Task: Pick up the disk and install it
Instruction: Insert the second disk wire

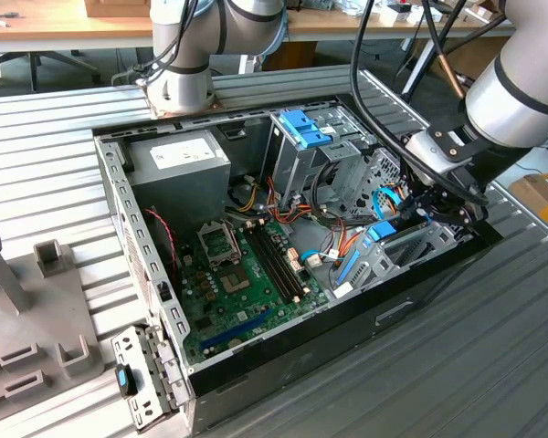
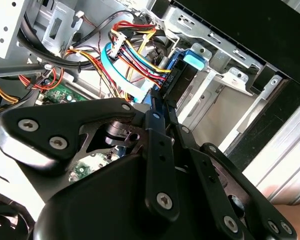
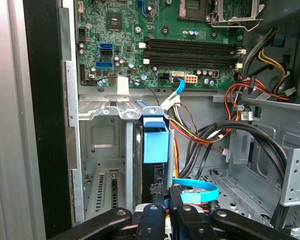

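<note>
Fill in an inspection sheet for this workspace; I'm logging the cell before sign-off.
Surface: ribbed metal table, open computer case on it.
Job's things: disk stands on edge in the bay, blue rail showing.
Clutter: grey fixture; small metal bracket.
Grippers: gripper shut on the disk's edge.
Cables: coloured wire bundles and a blue ribbon cable beside the bay.
Surroundings: wooden bench behind.

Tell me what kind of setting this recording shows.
Probably a robotics lab or workshop bench: an open computer case lies on a ribbed metal table, the gripper reaches into its drive bay, and wooden workbenches stand behind.
</note>
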You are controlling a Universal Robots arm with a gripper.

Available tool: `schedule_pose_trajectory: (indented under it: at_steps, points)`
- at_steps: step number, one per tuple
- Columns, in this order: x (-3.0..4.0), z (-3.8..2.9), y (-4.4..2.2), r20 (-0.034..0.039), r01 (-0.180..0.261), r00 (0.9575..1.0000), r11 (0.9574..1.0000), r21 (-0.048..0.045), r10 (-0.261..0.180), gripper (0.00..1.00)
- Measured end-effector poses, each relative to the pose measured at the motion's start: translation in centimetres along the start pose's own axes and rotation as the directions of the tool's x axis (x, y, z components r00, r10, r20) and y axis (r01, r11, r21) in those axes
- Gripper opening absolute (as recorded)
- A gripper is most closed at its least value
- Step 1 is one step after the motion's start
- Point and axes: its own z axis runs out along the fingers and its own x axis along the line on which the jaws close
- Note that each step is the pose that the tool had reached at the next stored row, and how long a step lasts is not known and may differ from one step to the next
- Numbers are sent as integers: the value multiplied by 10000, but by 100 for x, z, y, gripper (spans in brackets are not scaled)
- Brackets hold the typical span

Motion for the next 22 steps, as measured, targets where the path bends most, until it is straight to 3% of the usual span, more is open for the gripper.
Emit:
schedule_pose_trajectory:
  at_steps: [22]
  points:
    - [13, 56, 21, -47, -239, 9997, 9997, 42, 239, 16]
